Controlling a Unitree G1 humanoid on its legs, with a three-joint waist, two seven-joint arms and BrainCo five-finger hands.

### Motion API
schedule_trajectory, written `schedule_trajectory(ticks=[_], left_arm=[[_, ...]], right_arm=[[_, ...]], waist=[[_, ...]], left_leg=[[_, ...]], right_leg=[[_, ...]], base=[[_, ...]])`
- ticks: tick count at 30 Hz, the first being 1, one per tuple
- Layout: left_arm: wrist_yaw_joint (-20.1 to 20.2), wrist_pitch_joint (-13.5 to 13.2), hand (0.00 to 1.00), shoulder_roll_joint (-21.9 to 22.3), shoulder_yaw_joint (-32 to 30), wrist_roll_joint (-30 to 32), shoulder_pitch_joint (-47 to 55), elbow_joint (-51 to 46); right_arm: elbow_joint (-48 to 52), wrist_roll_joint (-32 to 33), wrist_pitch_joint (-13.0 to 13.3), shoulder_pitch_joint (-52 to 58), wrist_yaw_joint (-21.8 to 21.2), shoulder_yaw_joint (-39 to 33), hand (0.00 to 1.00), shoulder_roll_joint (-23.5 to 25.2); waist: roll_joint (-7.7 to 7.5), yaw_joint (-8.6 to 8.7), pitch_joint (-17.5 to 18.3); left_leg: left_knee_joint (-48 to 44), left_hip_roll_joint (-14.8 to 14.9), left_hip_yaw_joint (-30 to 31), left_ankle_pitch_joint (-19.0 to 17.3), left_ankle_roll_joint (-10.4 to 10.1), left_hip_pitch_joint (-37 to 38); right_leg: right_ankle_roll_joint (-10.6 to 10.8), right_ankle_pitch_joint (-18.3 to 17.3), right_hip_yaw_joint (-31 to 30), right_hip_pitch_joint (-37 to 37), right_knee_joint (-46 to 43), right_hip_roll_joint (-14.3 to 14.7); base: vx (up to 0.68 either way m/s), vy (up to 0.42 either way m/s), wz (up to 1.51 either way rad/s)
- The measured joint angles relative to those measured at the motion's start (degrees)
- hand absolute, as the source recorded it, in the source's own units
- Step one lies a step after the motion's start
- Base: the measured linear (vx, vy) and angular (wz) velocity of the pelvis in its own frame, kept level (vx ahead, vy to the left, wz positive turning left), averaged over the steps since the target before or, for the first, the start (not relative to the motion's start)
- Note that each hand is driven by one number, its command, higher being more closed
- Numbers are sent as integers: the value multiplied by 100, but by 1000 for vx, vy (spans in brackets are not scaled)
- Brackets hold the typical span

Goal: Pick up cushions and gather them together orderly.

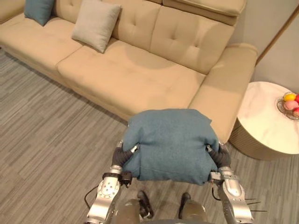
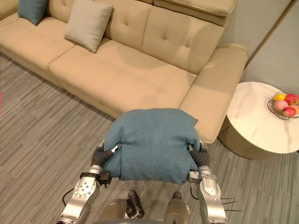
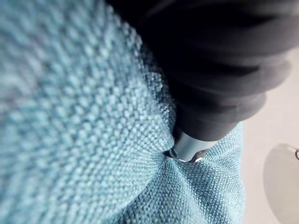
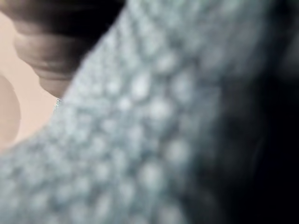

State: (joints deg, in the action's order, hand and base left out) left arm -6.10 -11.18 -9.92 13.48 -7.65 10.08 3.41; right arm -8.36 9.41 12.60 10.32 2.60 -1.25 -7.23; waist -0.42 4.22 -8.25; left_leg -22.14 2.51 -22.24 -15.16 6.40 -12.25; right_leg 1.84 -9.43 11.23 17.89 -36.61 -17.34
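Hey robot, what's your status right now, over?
Left hand, right hand against opposite sides of blue cushion, lifted before sofa. Grey cushion, second blue cushion wait on sofa. Round table off right.

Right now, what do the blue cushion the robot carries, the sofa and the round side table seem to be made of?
Blue cushion: coarse woven cloth, matte; the wrist view shows the bumpy weave. Sofa: smooth tan upholstery with button tufts, fabric or faux leather, unclear which. Round side table: pale top with faint veins, marble or a marble look; ribbed beige side, possibly wood.
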Motion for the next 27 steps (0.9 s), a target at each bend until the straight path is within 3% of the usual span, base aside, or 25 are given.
schedule_trajectory(ticks=[3, 5, 7, 9, 10, 12, 13, 14, 15, 16, 18, 19, 21, 22, 25, 27], left_arm=[[-19, -2, 100, -79, -1, -4, -4, 0], [-20, -1, 100, -102, 7, -6, -39, 2], [-21, 0, 100, -101, 18, -5, -94, 27], [-51, 1, 100, -108, 114, -4, -266, 140], [-55, -2, 100, -112, 128, -4, -270, 140], [-58, -2, 100, -110, 191, 2, -253, 156], [-63, 0, 100, 35, 184, 41, -279, 175], [-71, -2, 100, 100, 194, 64, -281, 172], [-73, -2, 100, 117, 190, 63, -278, 171], [-74, 11, 100, 164, 142, 55, -216, 170], [-72, 9, 100, 204, 169, 54, -176, 144], [-73, -4, 100, 217, 166, 50, -118, 32], [-76, -64, 100, 258, 151, 42, -104, -284], [-76, -66, 100, 261, 148, 42, -103, -305], [-78, -163, 100, 328, 101, 45, -56, -462], [-116, -165, 100, 454, 84, 48, 94, -464]], right_arm=[[-5, 4, -3, 9, -7, 53, 100, 40], [-5, 22, 3, 7, -9, 52, 100, 11], [-81, 29, 2, 12, -10, 51, 100, -6], [-153, 152, -12, 37, -8, 4, 100, -14], [-150, 161, -11, 43, -8, 2, 100, -19], [-101, 177, -8, 137, -7, -7, 100, -75], [-85, 181, -23, 119, -7, -12, 100, -159], [-6, 183, -38, 141, -8, -50, 100, -227], [78, 181, -72, 162, -7, -74, 100, -224], [395, 180, -155, 270, -2, -67, 100, -199], [914, 182, -171, 527, 25, -92, 100, -188], [1361, 184, -145, 656, 57, -99, 100, -179], [1877, 194, 51, 700, 96, -106, 100, -173], [1897, 193, 57, 699, 96, -106, 100, -171], [2069, 195, 91, 701, 100, -106, 100, -167], [2054, 191, 87, 700, 100, -96, 100, -167]], waist=[[-16, -22, -6], [15, 30, -26], [50, 158, -61], [62, 209, -106], [32, 238, -93], [-45, 328, -2], [138, 357, -7], [315, 353, -9], [386, 348, -26], [427, 241, -54], [420, 118, -70], [356, 129, -84], [315, 120, -62], [315, 120, -62], [235, 46, -64], [241, -83, -54]], left_leg=[[89, -15, 48, -185, -132, 373], [218, -51, 50, -255, -205, 579], [353, -58, 64, -312, -299, 881], [575, -103, 96, -434, -527, 1435], [642, -167, 127, -463, -588, 1577], [654, -311, 245, -624, -867, 1934], [74, -62, 311, -736, -1048, 1840], [-743, 286, 292, -665, -1175, 1559], [-1284, 489, 242, -533, -1327, 1397], [-2551, 1036, 105, 133, -1323, 1136], [-3462, 1495, -96, 160, -1314, 1026], [-3701, 1697, -364, 87, -1182, 898], [-3230, 1836, -847, -201, -704, 567], [-3181, 1839, -857, -213, -684, 544], [-1796, 1725, -547, -275, -644, 252], [-731, 1407, 220, -158, -841, 152]], right_leg=[[60, -329, -14, 414, -200, 261], [78, -306, 6, 776, 197, 525], [139, 15, 115, 953, 1003, 788], [97, 911, 296, 971, 2300, 1036], [46, 1095, 293, 973, 2513, 1041], [-392, 1529, 218, 910, 2382, 1001], [-586, 1701, 216, 1044, 1858, 1043], [-654, 1451, 303, 982, 1694, 1170], [-713, 1353, 322, 894, 1617, 1289], [-877, 1120, 253, 530, 1581, 1585], [-927, 952, 108, 33, 1726, 1824], [-943, 839, -40, -293, 1916, 1876], [-977, 760, -478, -581, 2232, 1925], [-975, 759, -509, -592, 2244, 1927], [-870, 687, -1086, -788, 2352, 1942], [-763, 622, -1705, -853, 2362, 1937]], base=[[263, 25, 10], [290, 2, 2], [413, -42, 17], [510, -90, 16], [517, -130, 34], [559, -188, 33], [542, -234, 11], [533, -226, 0], [542, -199, -38], [529, -160, -57], [462, -121, -67], [359, -66, -58], [349, -21, -70], [244, 32, -80], [175, 94, -92], [202, 242, -133]])
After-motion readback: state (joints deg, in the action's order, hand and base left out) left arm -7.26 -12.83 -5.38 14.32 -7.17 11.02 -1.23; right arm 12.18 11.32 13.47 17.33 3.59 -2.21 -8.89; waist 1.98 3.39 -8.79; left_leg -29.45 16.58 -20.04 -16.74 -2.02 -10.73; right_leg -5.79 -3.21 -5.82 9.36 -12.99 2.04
